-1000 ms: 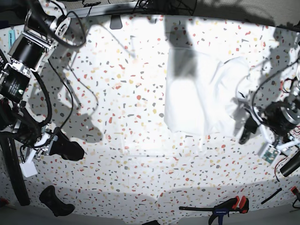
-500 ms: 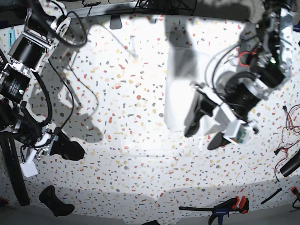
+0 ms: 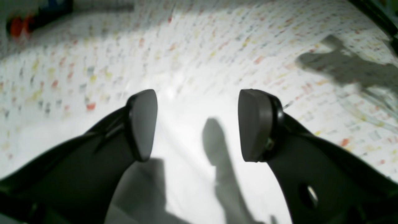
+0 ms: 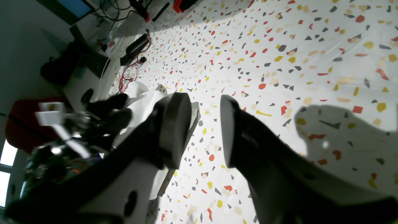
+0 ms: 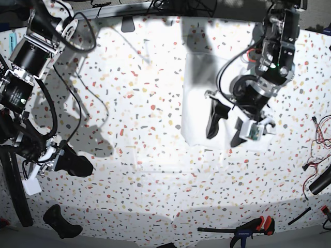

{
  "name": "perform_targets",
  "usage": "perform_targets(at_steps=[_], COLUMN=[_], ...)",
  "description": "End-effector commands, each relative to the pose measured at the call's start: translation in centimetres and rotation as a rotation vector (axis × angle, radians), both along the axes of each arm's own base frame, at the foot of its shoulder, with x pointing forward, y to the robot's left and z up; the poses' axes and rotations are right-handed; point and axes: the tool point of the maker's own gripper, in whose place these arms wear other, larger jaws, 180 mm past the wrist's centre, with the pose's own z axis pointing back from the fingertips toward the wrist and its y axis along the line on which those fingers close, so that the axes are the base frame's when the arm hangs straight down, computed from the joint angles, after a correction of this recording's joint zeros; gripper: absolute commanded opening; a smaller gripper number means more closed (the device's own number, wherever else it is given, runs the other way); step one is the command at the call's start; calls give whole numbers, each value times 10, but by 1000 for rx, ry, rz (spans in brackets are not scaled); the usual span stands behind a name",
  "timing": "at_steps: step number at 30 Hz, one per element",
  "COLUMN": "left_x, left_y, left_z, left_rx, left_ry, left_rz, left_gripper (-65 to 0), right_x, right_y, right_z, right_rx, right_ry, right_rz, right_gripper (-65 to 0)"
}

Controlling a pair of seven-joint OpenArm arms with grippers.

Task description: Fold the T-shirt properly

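The white T-shirt (image 5: 196,98) lies wrinkled on the speckled tabletop (image 5: 139,129), right of centre in the base view. My left gripper (image 5: 226,131) hangs over its near right part, tilted well toward the near side, open with nothing between the fingers. In the left wrist view the left gripper (image 3: 197,124) shows both dark pads wide apart above bright white cloth (image 3: 186,168). My right gripper (image 5: 77,166) sits far off at the table's left side, away from the shirt. In the right wrist view the right gripper (image 4: 202,130) has a narrow empty gap between its pads, with the T-shirt (image 4: 140,93) and the other arm in the distance.
A clamp with red and black handles (image 5: 252,227) lies near the front edge. A black object (image 5: 62,222) sits at the front left. Red and black cables (image 5: 316,165) and a dark cylinder (image 5: 320,182) lie at the right edge. More cables run along the far edge.
The left arm swung in from the table's right edge, over the T-shirt, and now stands a little further left. The right arm has not moved.
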Motion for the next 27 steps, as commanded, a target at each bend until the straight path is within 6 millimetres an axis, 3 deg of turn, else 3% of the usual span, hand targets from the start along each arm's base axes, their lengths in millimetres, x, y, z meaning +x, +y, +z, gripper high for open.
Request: perform_targets(at_steps=[1, 7, 11, 16, 21, 27], left_x=[5, -2, -12, -23, -34, -40], left_y=[3, 19, 19, 23, 19, -1], left_z=[5, -68, -101, -119, -136, -129], left_rx=[-27, -66, -134, -191, -87, -60], left_ry=[-37, 81, 95, 44, 54, 37], left_rz=[14, 91, 156, 224, 164, -2], left_gripper=[-259, -259, -259, -259, -259, -259], right_x=[5, 5, 5, 5, 5, 5], right_y=[-2, -2, -2, -2, -2, -2], right_z=[21, 21, 21, 21, 21, 21], right_rx=[9, 9, 9, 9, 10, 10], right_ry=[-66, -66, -66, -66, -66, -66], right_rz=[-1, -1, -1, -1, 0, 0], right_gripper=[-444, -444, -444, -444, -444, -444])
